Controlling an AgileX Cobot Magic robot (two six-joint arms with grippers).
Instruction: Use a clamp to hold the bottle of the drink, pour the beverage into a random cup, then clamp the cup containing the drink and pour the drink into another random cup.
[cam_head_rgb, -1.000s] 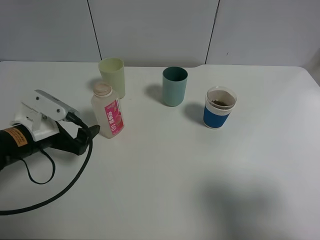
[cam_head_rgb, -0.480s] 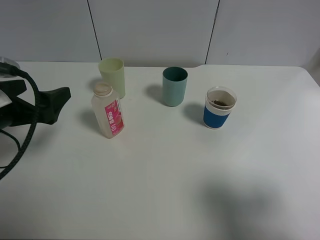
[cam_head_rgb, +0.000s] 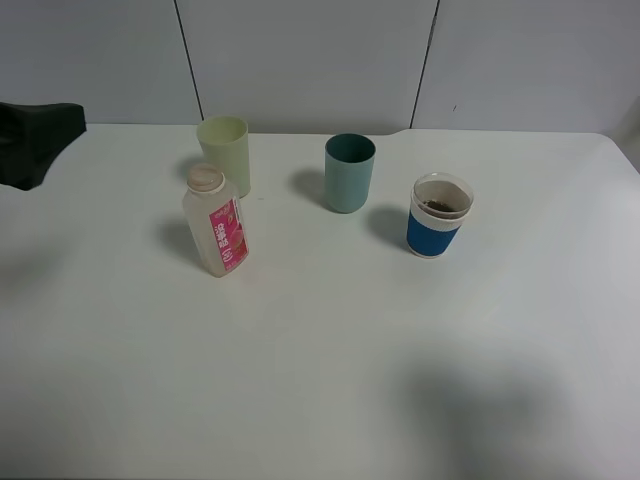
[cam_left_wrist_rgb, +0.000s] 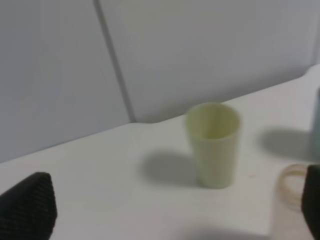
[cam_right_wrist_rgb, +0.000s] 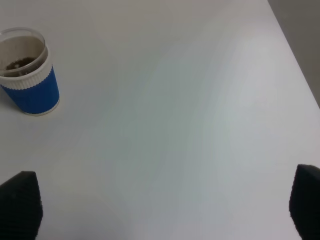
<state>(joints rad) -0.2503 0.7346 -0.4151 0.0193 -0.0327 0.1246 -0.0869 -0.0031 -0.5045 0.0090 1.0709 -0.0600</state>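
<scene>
The left gripper (cam_left_wrist_rgb: 170, 212) is spread wide and nothing is held. Close by one of its fingers the bottle (cam_left_wrist_rgb: 292, 187) is seen, with the pale yellow-green cup (cam_left_wrist_rgb: 214, 142) farther ahead. The right gripper (cam_right_wrist_rgb: 161, 202) is likewise released and empty. The blue-banded cup (cam_right_wrist_rgb: 29, 75), with a little dark grainy matter in it, is found well ahead, off toward one finger. Beyond the bottle, the teal cup (cam_head_rgb: 350, 172) is set.

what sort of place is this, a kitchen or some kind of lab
Most likely a lab test bench, not a kitchen: a bare white table against plain grey wall panels, with a drink bottle, a teal cup, a yellow-green cup and a blue-banded cup set out.
</scene>
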